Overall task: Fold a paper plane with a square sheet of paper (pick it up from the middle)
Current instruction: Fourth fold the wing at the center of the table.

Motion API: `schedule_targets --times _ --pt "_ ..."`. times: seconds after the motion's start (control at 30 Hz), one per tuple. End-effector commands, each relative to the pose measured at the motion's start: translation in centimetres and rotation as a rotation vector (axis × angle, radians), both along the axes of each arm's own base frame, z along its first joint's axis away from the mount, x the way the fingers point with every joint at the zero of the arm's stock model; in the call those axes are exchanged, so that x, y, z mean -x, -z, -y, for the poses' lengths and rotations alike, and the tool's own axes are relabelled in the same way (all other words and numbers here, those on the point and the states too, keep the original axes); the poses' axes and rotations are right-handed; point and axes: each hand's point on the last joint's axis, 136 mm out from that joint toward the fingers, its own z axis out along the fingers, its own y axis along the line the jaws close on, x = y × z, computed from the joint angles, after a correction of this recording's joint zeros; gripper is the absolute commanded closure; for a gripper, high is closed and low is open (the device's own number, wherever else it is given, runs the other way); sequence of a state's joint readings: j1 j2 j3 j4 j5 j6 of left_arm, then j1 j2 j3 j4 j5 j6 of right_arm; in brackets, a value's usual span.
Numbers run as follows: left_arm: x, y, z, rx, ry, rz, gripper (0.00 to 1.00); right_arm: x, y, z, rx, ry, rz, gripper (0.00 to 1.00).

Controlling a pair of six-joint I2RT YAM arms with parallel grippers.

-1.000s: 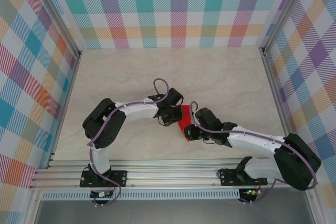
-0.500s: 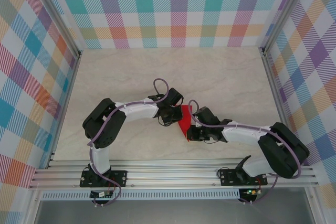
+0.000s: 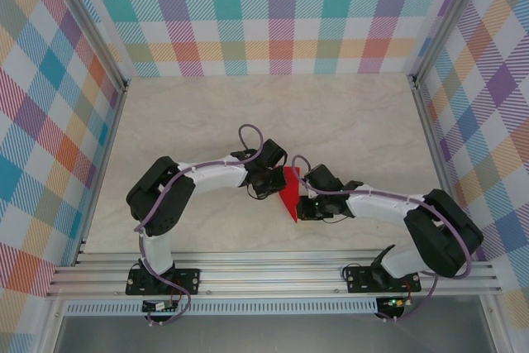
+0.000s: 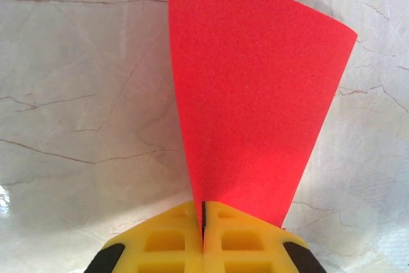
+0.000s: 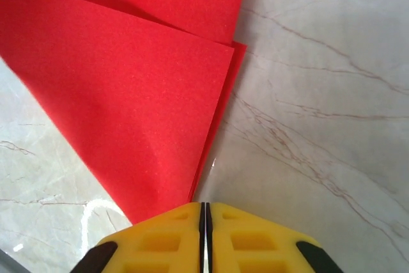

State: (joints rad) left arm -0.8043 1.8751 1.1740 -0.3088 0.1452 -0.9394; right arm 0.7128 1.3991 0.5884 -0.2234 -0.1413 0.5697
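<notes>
Top external view: both arm bases sit on the metal rail (image 3: 273, 274) at the near edge. From there the two arms bend inward and meet over the middle of the counter (image 3: 355, 121).
Right side: the right gripper (image 3: 304, 206) comes in low from the right, just beside the near, pointed end of the paper plane (image 3: 289, 196).
Right jaws: in the right wrist view the yellow jaws are slightly apart, with a narrow gap between them. The red point runs in under the left one. I cannot tell whether any paper is caught there.
Left side: the left gripper (image 3: 273, 184) sits at the plane's left edge, a little farther from the rail than its partner.
Left jaws: in the left wrist view they are closed flat against each other with the red sheet pinched in the seam. The paper fans out wider away from them and bows slightly.
Paper plane: a narrow red wedge between the two grippers, with its tip toward the rail and its broad end away. From the right wrist a folded top layer shows, with a second layer peeking out along its right edge.
Beyond: pale marbled counter runs back to the checked walls (image 3: 281, 14).
</notes>
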Motion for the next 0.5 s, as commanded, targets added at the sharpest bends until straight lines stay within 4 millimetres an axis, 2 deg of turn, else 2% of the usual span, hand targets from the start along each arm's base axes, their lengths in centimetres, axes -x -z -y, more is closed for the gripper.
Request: schedule_targets --times 0.0,0.13,0.27,0.47 --pt "0.5 -1.0 0.1 0.012 -0.016 0.002 1.0 -0.4 -2.6 -0.6 -0.071 -0.054 0.097 0.83" --pt "0.5 -0.7 0.1 0.008 -0.029 -0.01 1.0 -0.2 -4.6 -1.6 -0.169 -0.119 0.211 0.67" --pt "0.4 -1.0 0.5 0.023 -0.033 -0.014 1.0 0.1 -4.3 -2.6 -0.119 -0.21 0.286 0.57" --pt "0.3 -1.3 0.6 0.033 -0.036 -0.016 1.0 -0.4 -3.4 -3.5 -0.038 -0.254 0.397 0.55"
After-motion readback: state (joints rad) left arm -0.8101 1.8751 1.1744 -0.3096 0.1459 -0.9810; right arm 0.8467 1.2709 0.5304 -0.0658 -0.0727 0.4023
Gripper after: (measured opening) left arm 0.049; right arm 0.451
